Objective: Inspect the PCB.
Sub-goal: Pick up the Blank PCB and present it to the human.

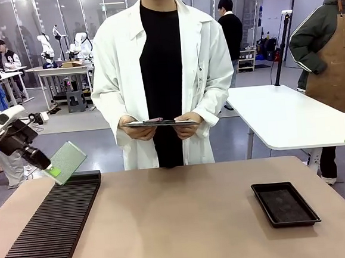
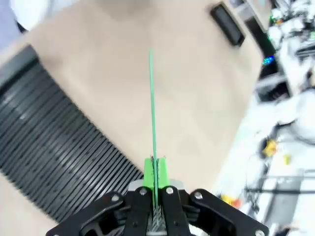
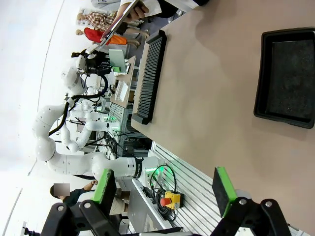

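My left gripper point(image 1: 54, 171) is shut on a corner of the PCB point(image 1: 68, 160), a thin grey-green board with a dotted grid, held tilted in the air above the far end of the black slotted rack point(image 1: 49, 228). In the left wrist view the PCB point(image 2: 152, 108) shows edge-on as a bright green line running up from the closed green pads point(image 2: 149, 172) of my left gripper point(image 2: 156, 173). My right gripper point(image 3: 165, 189) stands open with nothing between its green pads, off the table's edge. Across the table, a person in a white coat holds a clipboard point(image 1: 159, 123) in both hands.
A black shallow tray point(image 1: 285, 203) lies on the table's right side, also seen in the right wrist view as the tray point(image 3: 285, 78). The slotted rack point(image 2: 54, 147) runs along the left side. A bare tan tabletop point(image 1: 179, 218) lies between them. A white table stands behind.
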`<action>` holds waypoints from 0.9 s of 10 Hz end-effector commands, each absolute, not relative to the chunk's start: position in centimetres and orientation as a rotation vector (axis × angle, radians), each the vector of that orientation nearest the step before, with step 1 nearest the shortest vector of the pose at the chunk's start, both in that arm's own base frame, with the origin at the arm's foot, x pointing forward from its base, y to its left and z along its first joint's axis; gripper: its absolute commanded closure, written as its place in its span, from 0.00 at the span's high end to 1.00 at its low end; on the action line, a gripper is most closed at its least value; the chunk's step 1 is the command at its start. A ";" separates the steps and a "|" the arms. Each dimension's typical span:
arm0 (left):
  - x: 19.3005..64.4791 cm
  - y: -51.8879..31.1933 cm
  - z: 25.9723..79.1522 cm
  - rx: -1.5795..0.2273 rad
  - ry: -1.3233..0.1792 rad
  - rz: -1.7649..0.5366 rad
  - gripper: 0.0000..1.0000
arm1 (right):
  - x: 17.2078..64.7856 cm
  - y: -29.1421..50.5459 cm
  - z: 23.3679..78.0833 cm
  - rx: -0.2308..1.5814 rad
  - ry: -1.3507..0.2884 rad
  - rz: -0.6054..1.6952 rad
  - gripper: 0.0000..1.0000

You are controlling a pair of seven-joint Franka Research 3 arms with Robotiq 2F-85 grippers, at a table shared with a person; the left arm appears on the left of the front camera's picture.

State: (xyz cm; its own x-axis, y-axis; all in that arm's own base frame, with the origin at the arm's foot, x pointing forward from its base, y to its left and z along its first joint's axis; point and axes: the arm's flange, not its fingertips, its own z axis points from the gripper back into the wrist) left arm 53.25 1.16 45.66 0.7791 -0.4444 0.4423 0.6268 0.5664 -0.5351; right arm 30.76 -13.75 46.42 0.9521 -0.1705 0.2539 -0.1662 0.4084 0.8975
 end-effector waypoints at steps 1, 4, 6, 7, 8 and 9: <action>53.9 0.9 44.8 -0.994 -0.365 -0.400 0.00 | 30.7 -14.0 46.5 1.159 -0.336 0.016 1.00; 54.7 -1.4 44.4 -1.306 -0.246 -0.118 0.00 | 30.7 -14.0 46.5 1.159 -0.336 0.016 1.00; 55.7 -2.5 44.3 -1.436 -0.140 0.012 0.00 | 30.7 -14.0 46.5 1.159 -0.336 0.016 1.00; 55.8 -2.9 44.3 -1.465 -0.147 0.010 0.00 | 30.7 -14.0 46.5 1.159 -0.336 0.016 1.00; 55.8 -3.3 44.2 -1.527 -0.143 -0.044 0.00 | 30.7 -14.0 46.5 1.159 -0.336 0.016 1.00; 55.9 -3.5 43.9 -1.547 -0.128 -0.087 0.00 | 30.7 -14.0 46.5 1.159 -0.336 0.016 1.00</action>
